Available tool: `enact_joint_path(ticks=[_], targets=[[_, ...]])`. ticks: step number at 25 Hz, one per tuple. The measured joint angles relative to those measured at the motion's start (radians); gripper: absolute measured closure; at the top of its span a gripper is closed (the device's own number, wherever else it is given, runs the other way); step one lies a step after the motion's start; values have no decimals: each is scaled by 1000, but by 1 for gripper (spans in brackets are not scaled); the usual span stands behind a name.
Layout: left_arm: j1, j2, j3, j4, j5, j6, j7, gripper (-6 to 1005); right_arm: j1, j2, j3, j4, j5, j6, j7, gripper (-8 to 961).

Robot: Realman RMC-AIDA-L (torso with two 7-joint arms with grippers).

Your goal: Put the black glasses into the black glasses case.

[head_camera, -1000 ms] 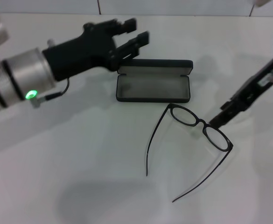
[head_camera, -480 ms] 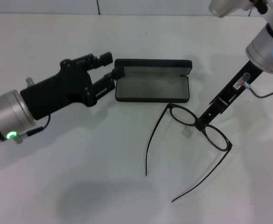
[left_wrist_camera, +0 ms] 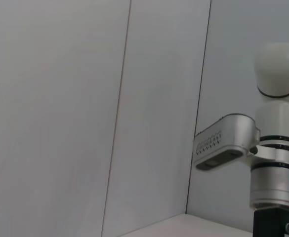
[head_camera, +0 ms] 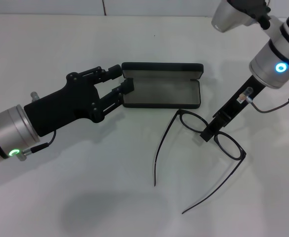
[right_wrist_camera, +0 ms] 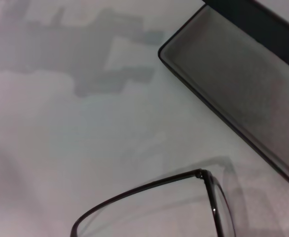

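Note:
The black glasses case lies open in the middle of the table, grey lining up, lid standing at its far side. My left gripper is open at the case's left end, one finger by the lid corner, the other well above the tray's left edge. The black glasses lie just in front of the case's right end, temple arms unfolded toward me. My right gripper comes down onto the bridge between the lenses. The right wrist view shows the case and one lens rim of the glasses.
The white table stretches bare to the front and left. A white tiled wall runs along the far edge. The left wrist view shows only that wall and the right arm's silver body.
My left gripper has dropped from above the case's lid down to the case's left end. My right arm has swung in, its gripper sliding a little left along the glasses' bridge.

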Motion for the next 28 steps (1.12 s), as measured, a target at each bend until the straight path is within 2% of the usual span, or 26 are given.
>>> enact_joint_path(ticks=[7, 13, 18, 25, 28], targets=[[2, -1, 0, -1, -1, 1, 0, 561, -14, 2, -49, 14, 37, 45, -3, 482], [2, -1, 0, -18, -4, 1, 1, 561, -26, 1, -91, 15, 66, 76, -6, 637], [3, -2, 0, -26, -15, 1, 1, 561, -39, 0, -91, 9, 83, 79, -9, 688], [4, -2, 0, -26, -36, 2, -4, 561, -115, -1, -101, -72, 145, 54, -39, 782], [0, -2, 0, -26, -45, 7, -7, 561, -181, -3, -131, -160, 209, 24, -45, 825]])
